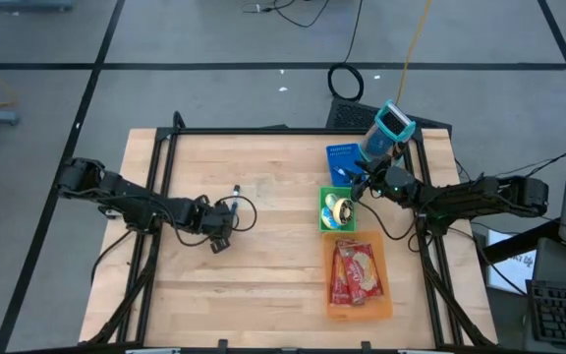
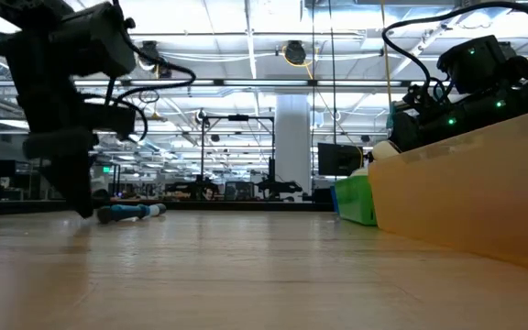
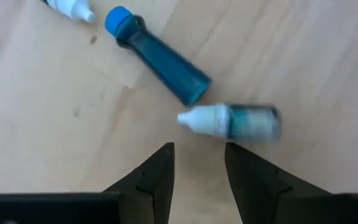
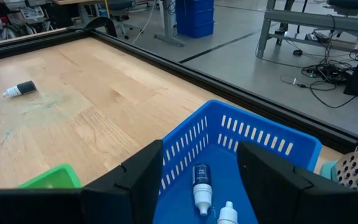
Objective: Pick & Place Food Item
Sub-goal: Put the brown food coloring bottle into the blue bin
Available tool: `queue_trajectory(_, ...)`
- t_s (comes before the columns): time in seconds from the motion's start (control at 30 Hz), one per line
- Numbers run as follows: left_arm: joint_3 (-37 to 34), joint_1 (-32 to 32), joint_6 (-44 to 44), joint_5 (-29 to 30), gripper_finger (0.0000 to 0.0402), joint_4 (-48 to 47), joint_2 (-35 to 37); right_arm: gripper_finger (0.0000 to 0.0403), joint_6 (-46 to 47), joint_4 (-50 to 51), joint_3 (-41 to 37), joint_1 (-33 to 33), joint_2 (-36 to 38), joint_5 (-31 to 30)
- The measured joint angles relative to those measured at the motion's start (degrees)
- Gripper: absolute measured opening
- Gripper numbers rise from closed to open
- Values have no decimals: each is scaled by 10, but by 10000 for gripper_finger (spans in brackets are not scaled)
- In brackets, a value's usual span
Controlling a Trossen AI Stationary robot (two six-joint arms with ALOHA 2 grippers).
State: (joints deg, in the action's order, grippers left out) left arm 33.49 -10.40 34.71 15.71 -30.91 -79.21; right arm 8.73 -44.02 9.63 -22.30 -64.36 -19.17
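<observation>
Three small bottles lie on their sides on the wooden table just ahead of my left gripper (image 3: 199,150): a white-capped one with a teal body (image 3: 230,121), a longer blue one with a blue cap (image 3: 157,62), and a third of which only the white cap (image 3: 72,7) shows. My left gripper (image 1: 219,239) points steeply down at the table, open, its fingers short of the nearest bottle. My right gripper (image 4: 201,152) hangs open over the blue basket (image 4: 253,140), which holds two more white-capped bottles (image 4: 202,186). In the high view it is at the table's right (image 1: 358,185).
A green bin (image 1: 337,209) with a roll in it stands next to the blue basket (image 1: 340,162). An orange bin (image 1: 359,278) holding red packets sits nearer the front edge. Black frame rails (image 1: 155,197) run along the table's sides. Bare wood lies between the arms.
</observation>
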Motion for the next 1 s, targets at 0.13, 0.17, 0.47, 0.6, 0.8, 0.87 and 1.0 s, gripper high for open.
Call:
queue_trajectory(0.13, 9, 4, 58, -18, 145, -9, 20, 194, -1, 1, 0, 0, 0, 0)
queue_trajectory(0.17, 12, 4, 58, -23, 145, -10, 23, 194, -2, 2, 0, 0, 0, 0)
queue_trajectory(0.47, 25, -6, -139, -37, 145, 37, 23, 194, -4, 2, 0, 0, 0, 0)
queue_trajectory(0.6, 25, -6, -240, -23, 145, 34, 23, 194, -4, 2, 0, 0, 0, 0)
queue_trajectory(0.8, 23, 5, -296, -17, 145, 34, 23, 194, -4, 1, 0, 0, 0, 0)
queue_trajectory(0.87, 18, 12, -297, -16, 145, 35, 23, 194, -4, 1, 0, 0, 0, 0)
queue_trajectory(1.0, -2, 28, -295, -21, 145, 47, 23, 194, -4, 1, 0, 0, 0, 0)
